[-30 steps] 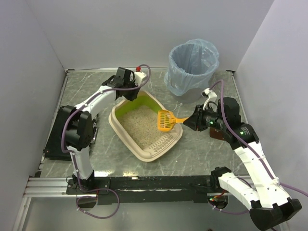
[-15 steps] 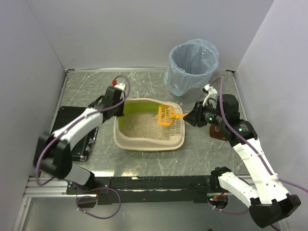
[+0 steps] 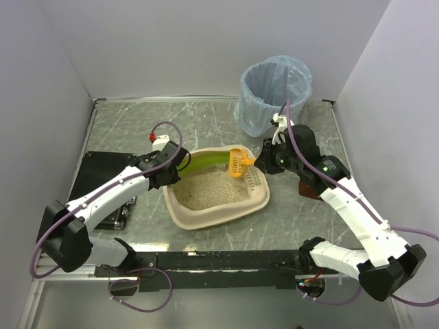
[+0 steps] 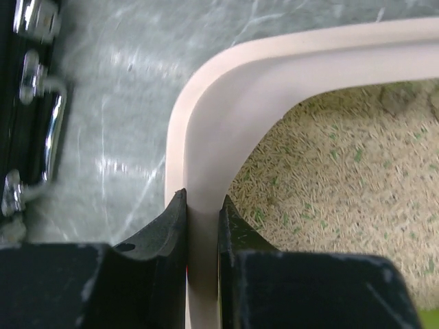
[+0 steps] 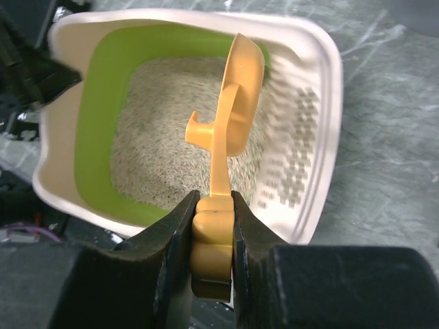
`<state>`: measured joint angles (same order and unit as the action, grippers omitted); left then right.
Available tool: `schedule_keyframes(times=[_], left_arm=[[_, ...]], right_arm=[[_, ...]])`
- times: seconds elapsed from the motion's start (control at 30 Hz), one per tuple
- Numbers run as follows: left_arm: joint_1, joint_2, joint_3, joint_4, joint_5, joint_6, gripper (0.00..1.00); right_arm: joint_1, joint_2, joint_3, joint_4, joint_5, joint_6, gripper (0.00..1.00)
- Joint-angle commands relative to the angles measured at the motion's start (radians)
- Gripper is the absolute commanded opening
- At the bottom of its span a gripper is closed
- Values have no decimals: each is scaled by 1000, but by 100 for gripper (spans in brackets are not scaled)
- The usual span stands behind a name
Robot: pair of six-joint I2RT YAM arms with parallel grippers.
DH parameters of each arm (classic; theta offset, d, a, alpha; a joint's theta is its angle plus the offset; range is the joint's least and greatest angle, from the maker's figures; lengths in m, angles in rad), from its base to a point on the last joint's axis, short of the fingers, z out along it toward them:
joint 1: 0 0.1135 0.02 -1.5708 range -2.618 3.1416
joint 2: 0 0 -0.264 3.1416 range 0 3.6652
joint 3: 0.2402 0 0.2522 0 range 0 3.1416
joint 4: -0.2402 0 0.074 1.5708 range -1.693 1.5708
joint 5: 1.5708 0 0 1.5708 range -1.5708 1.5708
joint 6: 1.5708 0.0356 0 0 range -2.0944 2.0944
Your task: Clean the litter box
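Observation:
The litter box (image 3: pixel 180 214) is a cream tray with a lime-green inner wall and beige litter, in the middle of the table. My left gripper (image 3: pixel 175 170) is shut on its left rim (image 4: pixel 203 171), one finger outside and one inside. My right gripper (image 3: pixel 266 163) is shut on the handle of the orange slotted scoop (image 3: pixel 239 163). The scoop's head (image 5: pixel 241 96) hangs over the litter near the slotted lip (image 5: pixel 298 147). The box also shows in the right wrist view (image 5: pixel 96 116).
A grey round bin with a light-blue bag (image 3: pixel 274 92) stands at the back right, behind my right arm. A black case (image 3: pixel 96 168) lies at the left under my left arm. Grey walls close in the sides and back.
The litter box has turned and slid with my left gripper, its slotted lip now to the right. My right gripper has barely moved, still holding the scoop at the box's far right side.

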<state>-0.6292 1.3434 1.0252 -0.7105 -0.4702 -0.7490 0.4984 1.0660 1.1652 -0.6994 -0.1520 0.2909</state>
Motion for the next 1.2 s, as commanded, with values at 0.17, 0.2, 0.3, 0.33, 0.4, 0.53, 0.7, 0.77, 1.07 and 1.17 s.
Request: schedule_keyframes(times=[0.17, 0.2, 0.3, 0.33, 0.4, 0.53, 0.7, 0.77, 1.07, 1.17], left_arm=[[-234, -145, 1, -190, 10, -432, 90], [-250, -156, 16, -220, -30, -444, 99], [-264, -200, 102, -343, -134, -382, 99], [-264, -225, 131, -359, -151, -341, 99], [-264, -248, 205, -295, -153, -142, 99], [-253, -297, 90, 240, -46, 364, 97], [-68, -208, 36, 552, 359, 829, 97], [84, -120, 76, 548, 656, 905, 97], [141, 339, 419, 260, 887, 1123, 98], [140, 391, 452, 258, 878, 1116, 98]], right_arm=[[3, 12, 67, 49, 48, -15, 0], [5, 17, 68, 51, 36, -15, 0], [3, 8, 50, 77, -3, -18, 0], [3, 2, 42, 86, -14, -19, 0], [5, -11, 36, 93, -46, -30, 0], [3, -40, -1, 121, -96, -27, 0], [2, -95, -18, 57, -100, -33, 0], [2, -124, -32, 34, -104, -29, 0], [0, -228, -128, 21, -77, 24, 0], [-1, -228, -124, 6, -67, 10, 0]])
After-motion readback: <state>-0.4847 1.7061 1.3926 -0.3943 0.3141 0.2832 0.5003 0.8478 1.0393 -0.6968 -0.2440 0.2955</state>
